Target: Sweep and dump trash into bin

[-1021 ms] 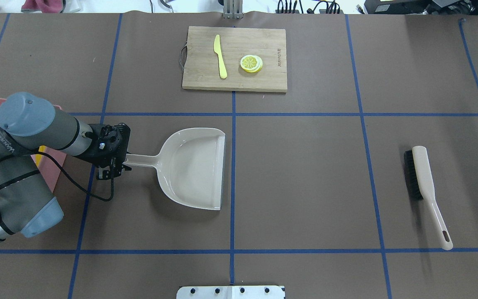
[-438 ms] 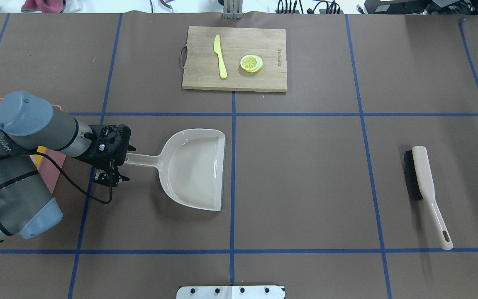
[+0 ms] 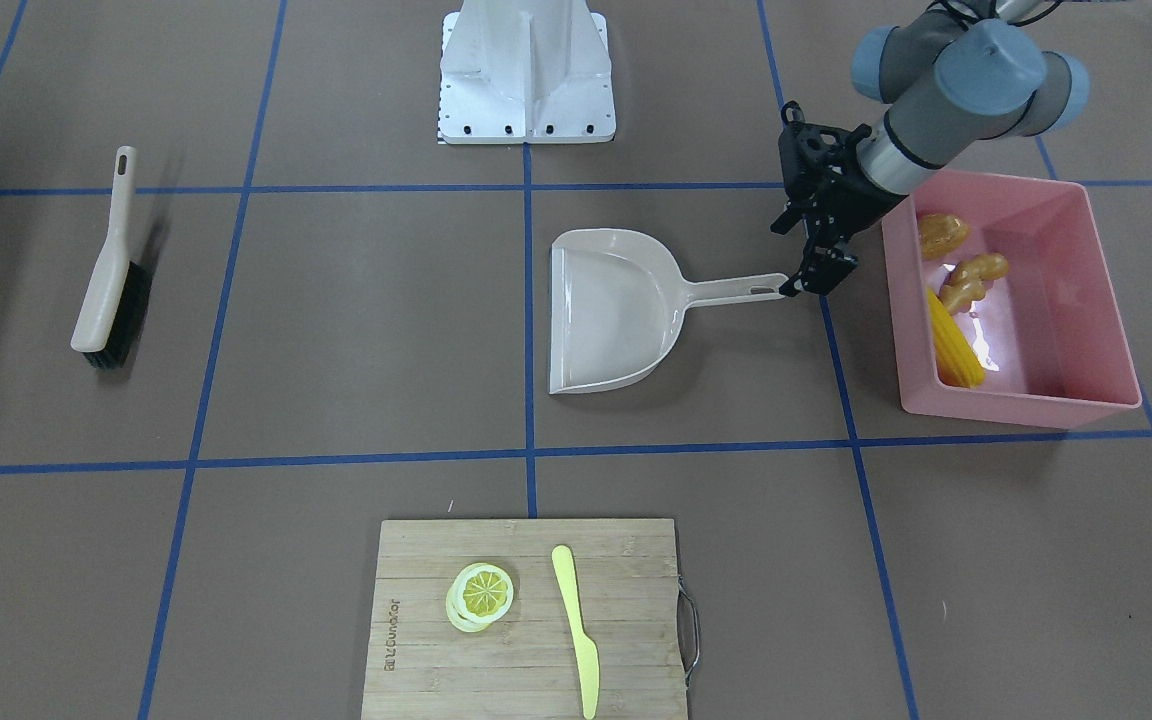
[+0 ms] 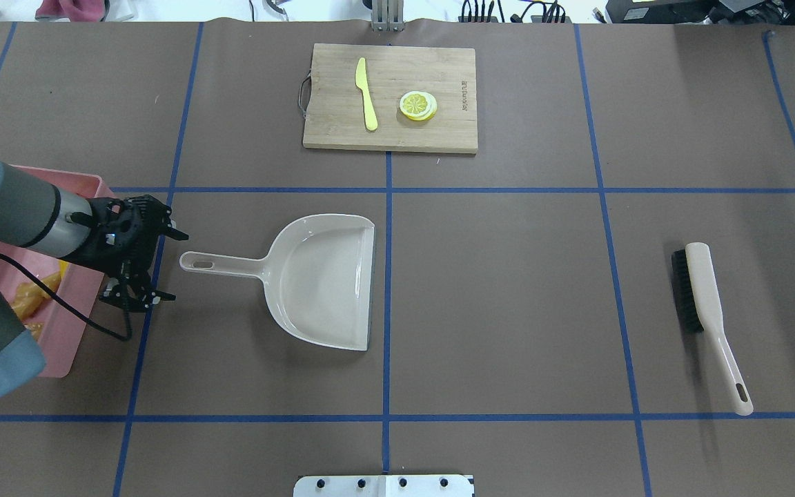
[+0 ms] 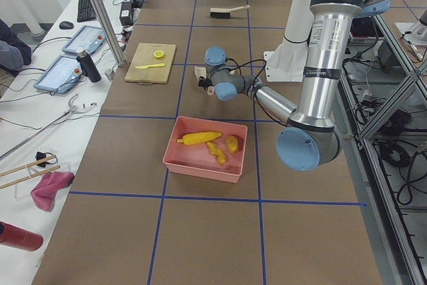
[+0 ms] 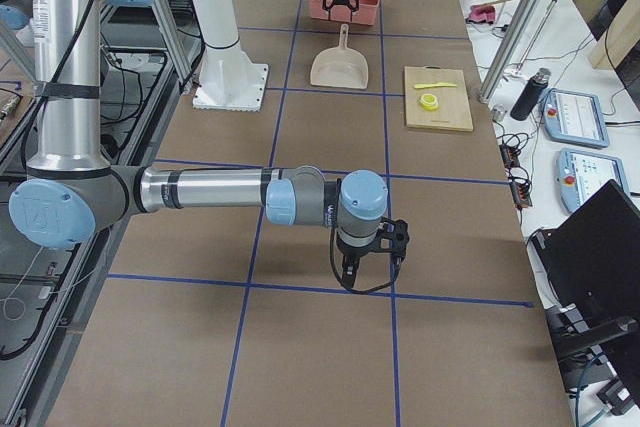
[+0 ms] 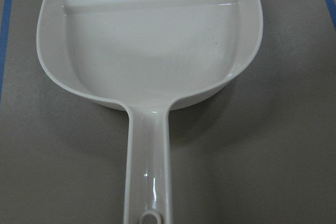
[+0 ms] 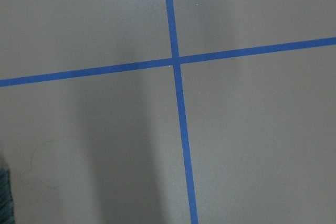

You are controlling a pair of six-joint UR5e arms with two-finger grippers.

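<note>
The pink bin (image 3: 1021, 405) stands at the robot's left and holds the yellow corn cob (image 3: 953, 345), the knobbly ginger root (image 3: 976, 275) and the tan potato (image 3: 941, 232). The bin also shows in the overhead view (image 4: 59, 331). My left gripper (image 4: 173, 266) is open and empty, between the bin and the handle end of the beige dustpan (image 4: 321, 276), just clear of the handle. The dustpan (image 7: 152, 45) lies flat and empty. My right gripper (image 6: 368, 267) shows only in the exterior right view, low over bare table; it is open.
A brush (image 4: 701, 304) lies at the table's right side. A wooden cutting board (image 4: 453, 69) at the far middle carries a pale yellow knife (image 4: 366, 93) and a lemon slice (image 4: 417, 105). Blue tape lines cross the brown table.
My left gripper has let go of the dustpan handle, opened, and drawn back left toward the bin. The dustpan stays in place on the table.
</note>
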